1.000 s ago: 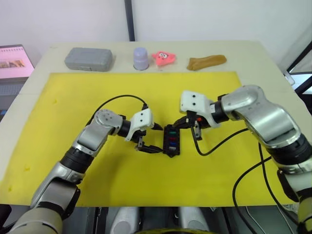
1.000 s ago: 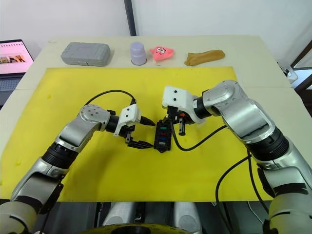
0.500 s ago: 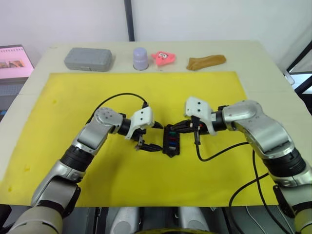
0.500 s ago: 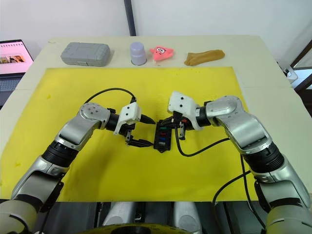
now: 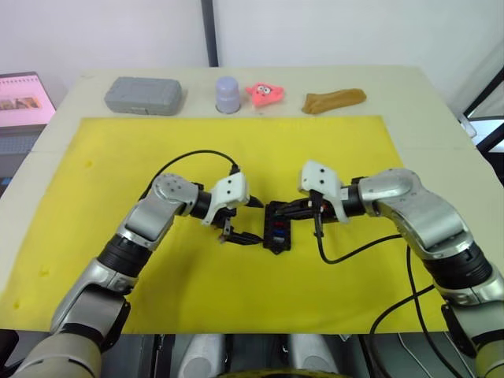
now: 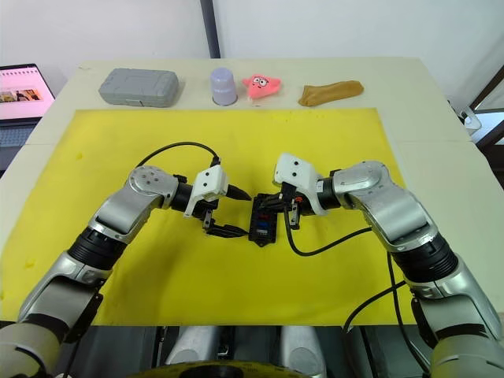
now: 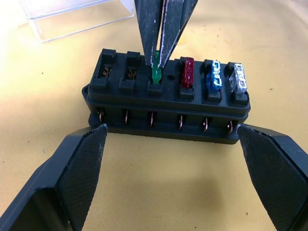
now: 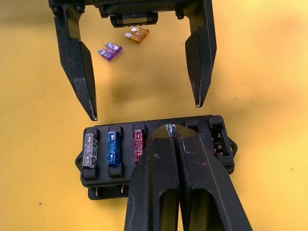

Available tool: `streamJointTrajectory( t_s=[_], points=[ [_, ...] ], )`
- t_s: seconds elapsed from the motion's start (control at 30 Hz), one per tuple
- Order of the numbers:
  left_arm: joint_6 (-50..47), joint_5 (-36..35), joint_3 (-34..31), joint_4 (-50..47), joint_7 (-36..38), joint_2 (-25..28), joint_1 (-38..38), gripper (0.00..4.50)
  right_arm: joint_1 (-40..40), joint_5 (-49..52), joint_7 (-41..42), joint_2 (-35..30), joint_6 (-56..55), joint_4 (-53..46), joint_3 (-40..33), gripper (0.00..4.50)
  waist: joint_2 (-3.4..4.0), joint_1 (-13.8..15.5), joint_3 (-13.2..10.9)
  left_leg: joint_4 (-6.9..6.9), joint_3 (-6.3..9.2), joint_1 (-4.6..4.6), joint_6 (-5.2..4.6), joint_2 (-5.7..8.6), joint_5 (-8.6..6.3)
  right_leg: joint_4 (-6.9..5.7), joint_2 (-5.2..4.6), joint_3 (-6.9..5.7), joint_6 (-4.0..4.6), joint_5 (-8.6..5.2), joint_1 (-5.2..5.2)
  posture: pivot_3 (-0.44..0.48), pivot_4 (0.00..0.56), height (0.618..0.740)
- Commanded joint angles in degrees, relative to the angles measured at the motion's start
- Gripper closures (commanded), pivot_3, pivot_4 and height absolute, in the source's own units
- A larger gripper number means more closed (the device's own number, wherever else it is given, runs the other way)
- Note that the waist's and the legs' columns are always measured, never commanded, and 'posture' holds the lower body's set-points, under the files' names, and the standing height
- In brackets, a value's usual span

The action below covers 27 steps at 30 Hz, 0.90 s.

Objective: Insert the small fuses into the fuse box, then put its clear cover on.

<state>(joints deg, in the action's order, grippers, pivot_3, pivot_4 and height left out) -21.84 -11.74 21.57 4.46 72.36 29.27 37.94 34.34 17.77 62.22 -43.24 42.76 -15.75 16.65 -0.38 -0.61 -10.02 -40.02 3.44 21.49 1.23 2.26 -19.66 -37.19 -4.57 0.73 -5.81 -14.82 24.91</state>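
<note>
Four fuses occupy the fuse box [image 7: 166,98] at the centre of the yellow mat [image 5: 94,189]: grey, blue, red and green. The right gripper [image 7: 161,60] pinches the green fuse [image 7: 156,73] in its slot. The left gripper [image 8: 144,108] stands wide beside the box. The clear cover [image 7: 77,17] lies nearby.

Bright, even light falls from overhead, so the yellow mat [image 5: 331,150] shows almost flat colour, with only soft, short shadows under the arms and the trailing cables. Both wrist views carry a warm amber cast: the fuse box [image 7: 166,103] is sharp, while the near gripper fingers [image 7: 72,178] at the frame's corners are large and slightly soft. The clear cover [image 7: 77,14] catches pale glare along its edges, and a dim smudge of shadow lies on the mat near the purple fuse [image 8: 110,51].
</note>
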Motion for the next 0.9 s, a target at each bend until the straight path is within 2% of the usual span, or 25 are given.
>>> streamJointTrajectory(
  t_s=[0.03, 0.9],
  points=[
    [0.8, 0.0, -1.0, -0.9, 0.0, 0.1, 0.8, 0.0, -2.3, -1.4, 0.1, -0.6, -0.6, 1.5, 1.6, 4.41, 0.0, 0.0, 0.0, 0.0, 0.0, -0.01, 0.0, 0.0, 0.0, 0.0, 0.0, 0.0, 0.0, 0.0, -0.01, 0.0, 0.15, 0.74],
    [0.2, -0.3, -1.3, -1.7, -0.6, 0.1, 0.3, 0.0, -9.8, -5.2, -1.7, 0.1, -2.9, 8.4, 6.4, 4.41, -0.33, 0.1, 1.0, 0.01, 0.1, -0.33, -0.03, 0.0, -0.02, 0.12, 0.0, -0.06, 0.0, 0.0, -0.44, 0.0, 0.15, 0.74]
  ],
)
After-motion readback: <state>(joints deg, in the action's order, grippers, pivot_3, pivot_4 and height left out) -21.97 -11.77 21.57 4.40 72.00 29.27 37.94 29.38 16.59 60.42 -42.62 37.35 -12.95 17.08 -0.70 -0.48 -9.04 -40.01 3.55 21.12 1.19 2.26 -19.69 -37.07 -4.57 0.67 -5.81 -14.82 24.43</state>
